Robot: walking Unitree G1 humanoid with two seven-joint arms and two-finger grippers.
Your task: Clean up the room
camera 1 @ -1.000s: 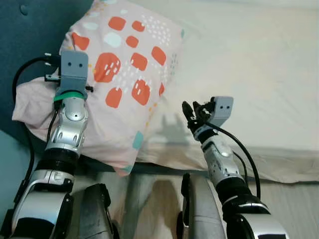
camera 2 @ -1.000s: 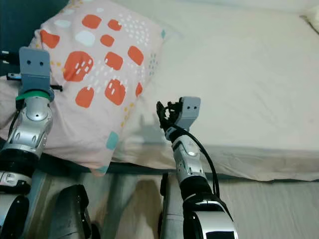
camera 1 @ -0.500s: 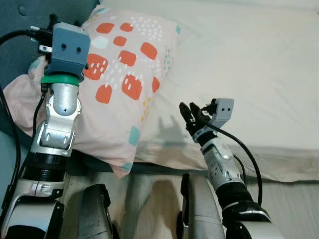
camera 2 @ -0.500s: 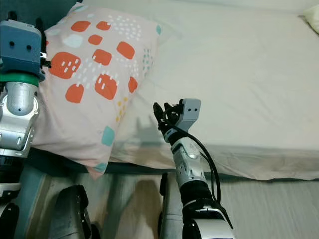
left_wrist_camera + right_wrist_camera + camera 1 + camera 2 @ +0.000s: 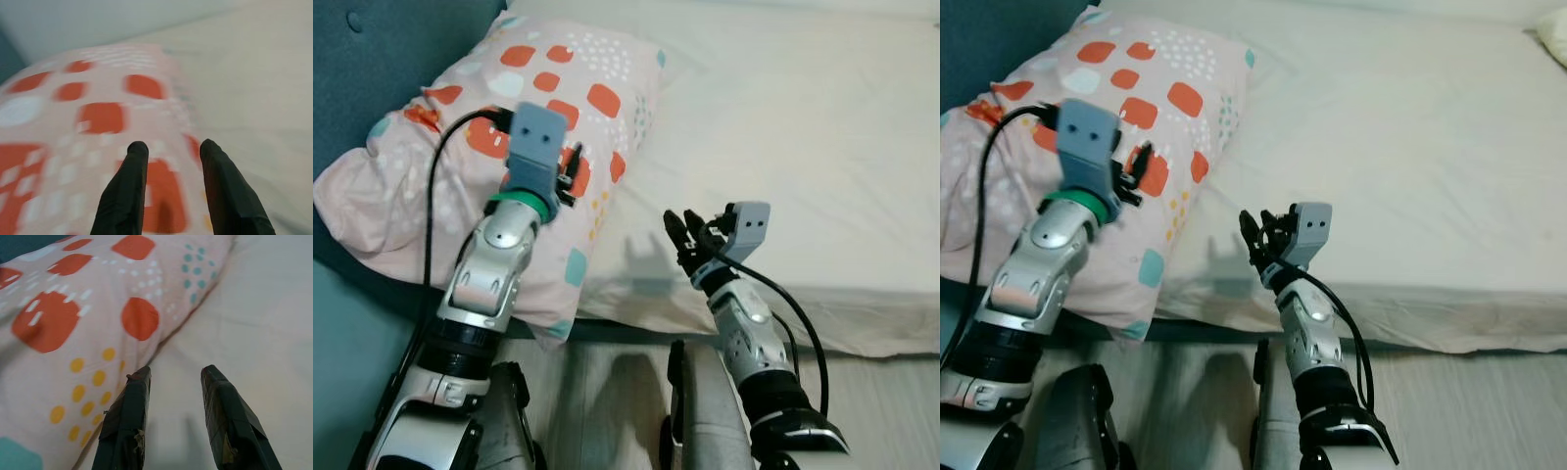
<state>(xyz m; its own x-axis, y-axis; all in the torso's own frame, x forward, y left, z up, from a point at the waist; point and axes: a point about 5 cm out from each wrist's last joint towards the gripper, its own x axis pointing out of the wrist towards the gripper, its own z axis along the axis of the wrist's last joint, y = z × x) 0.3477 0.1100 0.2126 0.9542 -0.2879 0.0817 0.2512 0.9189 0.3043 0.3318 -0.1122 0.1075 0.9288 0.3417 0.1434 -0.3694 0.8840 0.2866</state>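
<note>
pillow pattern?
Pale pink pillow with orange-red blotches, white dots, a few teal and yellow spots. Clearest in the left eye view.

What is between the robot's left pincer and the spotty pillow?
Nothing visible. The left pincer is open right over the pillow, with no other thing between them. The right pincer, also open, hovers over the bed sheet beside the pillow's edge.

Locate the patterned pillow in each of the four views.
Left eye: pillow, upper left, under the left gripper.
Right eye: upper left.
Left wrist: beyond the fingers.
Right wrist: beside the right gripper.
Shared landmark: its edge on the cream sheet.
</note>
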